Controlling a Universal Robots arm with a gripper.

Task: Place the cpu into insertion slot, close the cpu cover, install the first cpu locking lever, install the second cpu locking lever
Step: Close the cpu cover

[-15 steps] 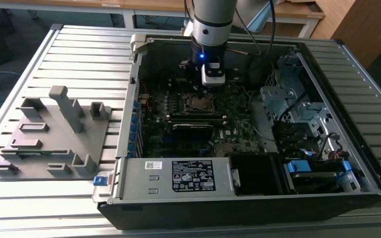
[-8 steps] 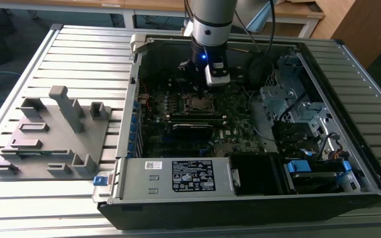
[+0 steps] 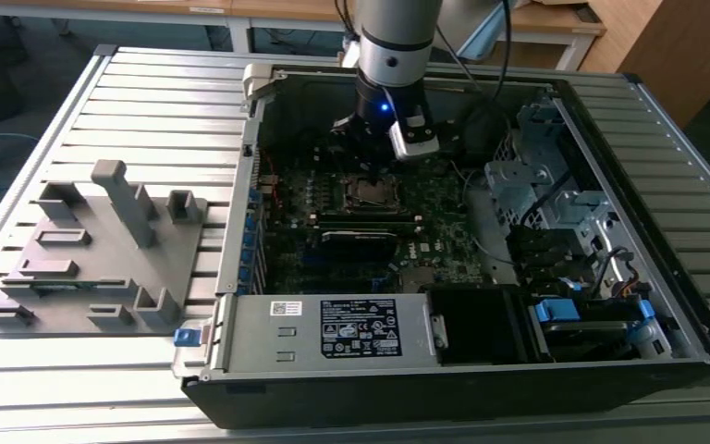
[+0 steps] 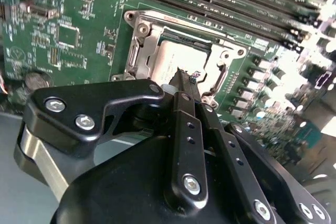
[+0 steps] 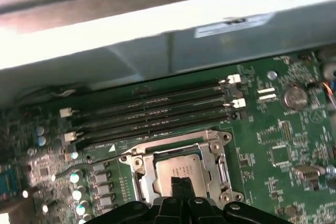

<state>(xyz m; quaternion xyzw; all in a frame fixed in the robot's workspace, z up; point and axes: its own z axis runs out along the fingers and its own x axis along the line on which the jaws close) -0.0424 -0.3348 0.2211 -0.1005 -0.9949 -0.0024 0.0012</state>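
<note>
Currently the black two-fingered hand (image 4: 185, 74) hangs low over the green motherboard (image 4: 79, 30). Its fingers are clenched together with nothing visible between them, and their tips are just above the small square grey-silver cpu (image 5: 181, 169). That chip lies in the silver-rimmed square insertion slot (image 3: 372, 191), with the thin silvery cpu cover (image 5: 214, 166) flat around it. The open black computer case (image 3: 454, 388) stands on the slatted metal tabletop (image 3: 145, 102), toward its edge at the exterior view's right.
</note>
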